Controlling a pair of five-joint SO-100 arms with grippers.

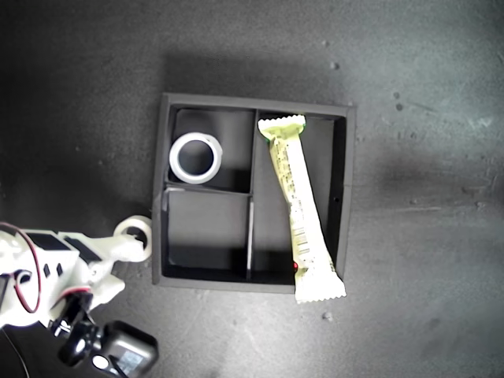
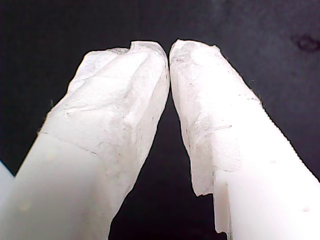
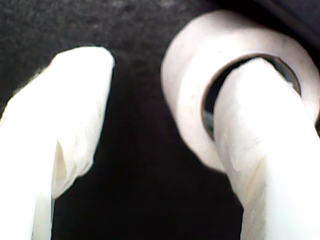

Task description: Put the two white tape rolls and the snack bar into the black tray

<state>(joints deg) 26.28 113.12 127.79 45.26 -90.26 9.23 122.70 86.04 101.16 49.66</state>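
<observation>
The black tray (image 1: 157, 197) looks matt, like moulded plastic. The snack bar (image 1: 299, 209) wears a pale, slightly glossy film wrapper with crimped ends. Around one finger of my second gripper (image 3: 165, 125), the smaller tape roll (image 3: 187, 95) is smooth and white. My first gripper (image 2: 169, 55) has fingers (image 2: 120, 115) wrapped in wrinkled, fibrous white tape over smooth white plastic.

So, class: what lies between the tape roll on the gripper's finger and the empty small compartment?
In the exterior view, only the black tray's wall separates the tape roll on my second gripper from it.
</observation>
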